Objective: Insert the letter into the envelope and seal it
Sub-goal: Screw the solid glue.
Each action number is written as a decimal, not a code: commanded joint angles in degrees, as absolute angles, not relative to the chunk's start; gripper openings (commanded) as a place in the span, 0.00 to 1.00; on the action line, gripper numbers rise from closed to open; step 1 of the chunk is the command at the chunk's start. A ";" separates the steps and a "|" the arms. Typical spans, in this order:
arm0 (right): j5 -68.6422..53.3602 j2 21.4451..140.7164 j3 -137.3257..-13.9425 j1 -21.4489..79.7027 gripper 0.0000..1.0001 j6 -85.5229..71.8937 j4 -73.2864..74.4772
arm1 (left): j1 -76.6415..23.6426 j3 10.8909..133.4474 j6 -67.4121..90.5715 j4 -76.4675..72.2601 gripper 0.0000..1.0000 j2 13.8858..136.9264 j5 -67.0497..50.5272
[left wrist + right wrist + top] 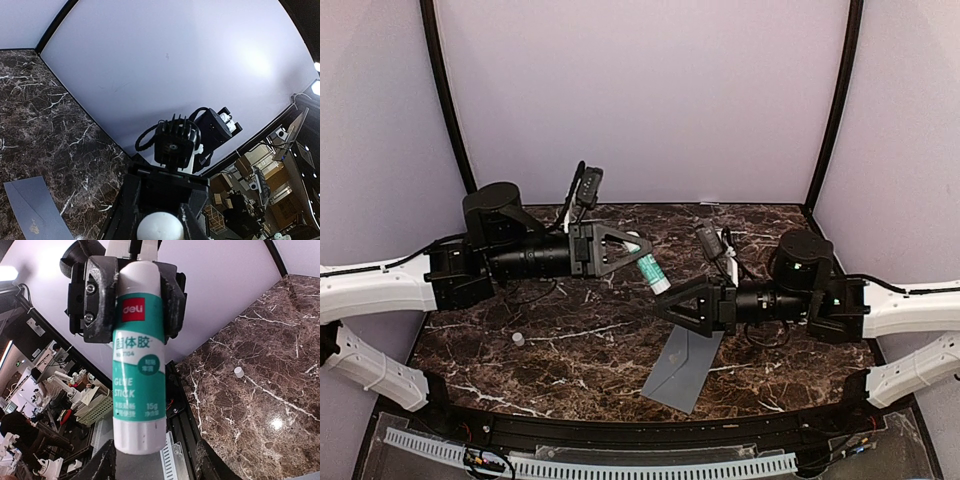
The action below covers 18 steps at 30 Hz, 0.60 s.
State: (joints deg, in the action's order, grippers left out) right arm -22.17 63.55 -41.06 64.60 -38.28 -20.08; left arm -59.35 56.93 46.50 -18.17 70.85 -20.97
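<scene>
A green-and-white glue stick (651, 272) hangs tilted in the air above the table, my left gripper (638, 250) shut on its upper part. In the right wrist view the left gripper (137, 290) clamps the glue stick (137, 370) from above. My right gripper (159, 466) stands open around the stick's white bottom end, with a gap on one side. In the top view the right gripper (662, 305) sits just below the stick. The grey-blue envelope (685, 368) lies flat on the table under the right arm, and it also shows as the envelope (35, 210) in the left wrist view. The letter is out of view.
A small white cap (518, 339) stands on the dark marble table (570, 370) at the left, seen too as the cap (239, 372). Purple walls close in the back and sides. The black front rail (620, 430) runs along the near edge.
</scene>
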 commanded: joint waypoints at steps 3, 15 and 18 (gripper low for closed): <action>-27.94 66.27 -44.88 64.31 0.36 -38.87 -25.29 | -59.06 56.44 45.34 -17.82 0.00 68.47 -22.91; -26.81 66.43 -43.75 64.29 0.33 -40.59 -29.29 | -59.06 56.60 45.66 -17.88 0.00 68.54 -24.95; -26.11 66.35 -43.19 64.33 0.32 -41.16 -30.13 | -59.08 56.60 46.29 -18.23 0.00 68.59 -25.67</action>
